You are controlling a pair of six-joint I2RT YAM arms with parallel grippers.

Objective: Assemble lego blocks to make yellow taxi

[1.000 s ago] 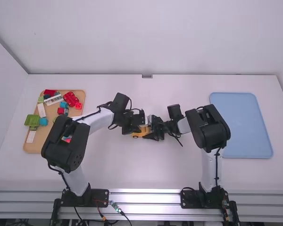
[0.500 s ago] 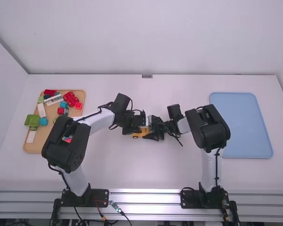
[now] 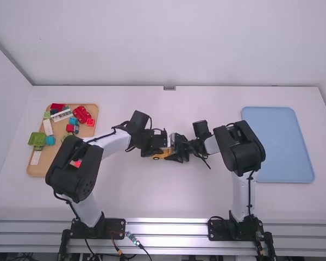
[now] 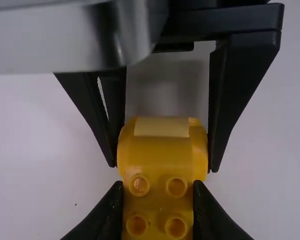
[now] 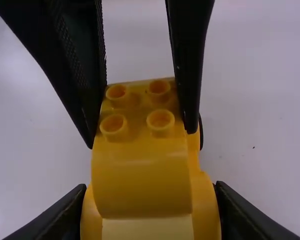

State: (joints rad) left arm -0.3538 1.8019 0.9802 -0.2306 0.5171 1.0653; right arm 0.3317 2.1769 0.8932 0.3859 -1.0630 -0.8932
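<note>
Midway across the table [image 3: 179, 196], left gripper [image 3: 158, 150] and right gripper [image 3: 176, 152] both clamp one yellow taxi [image 5: 140, 185] (four studs [image 5: 160, 119] showing).

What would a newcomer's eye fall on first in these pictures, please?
Probably the yellow toy car, gripped mid-table by both the left gripper and right gripper. Next, perhaps the light blue tray at the high view's right, and the tan board of colourful toy pieces at its left.
</note>
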